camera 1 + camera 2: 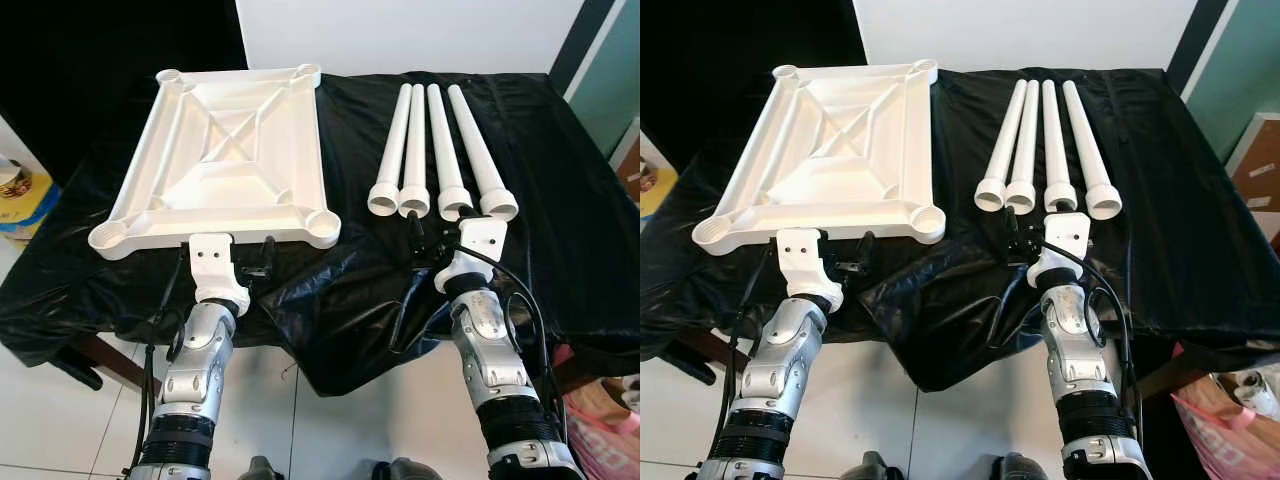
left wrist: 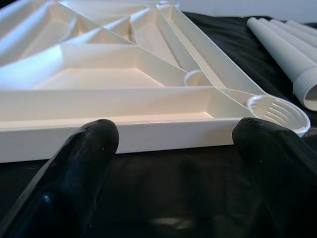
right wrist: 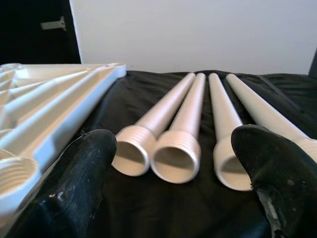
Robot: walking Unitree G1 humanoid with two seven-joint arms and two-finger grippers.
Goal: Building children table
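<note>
On the black-draped counter (image 1: 560, 190) nothing is assembled yet: tabletop (image 1: 225, 150) lies upside down, four legs (image 1: 440, 150) loose beside it; left gripper (image 2: 173, 144) and right gripper (image 3: 173, 148) fingers spread wide, empty.

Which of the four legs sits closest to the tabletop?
The leftmost leg: it lies nearest the tabletop; the other three legs lie farther to the robot's right.
</note>
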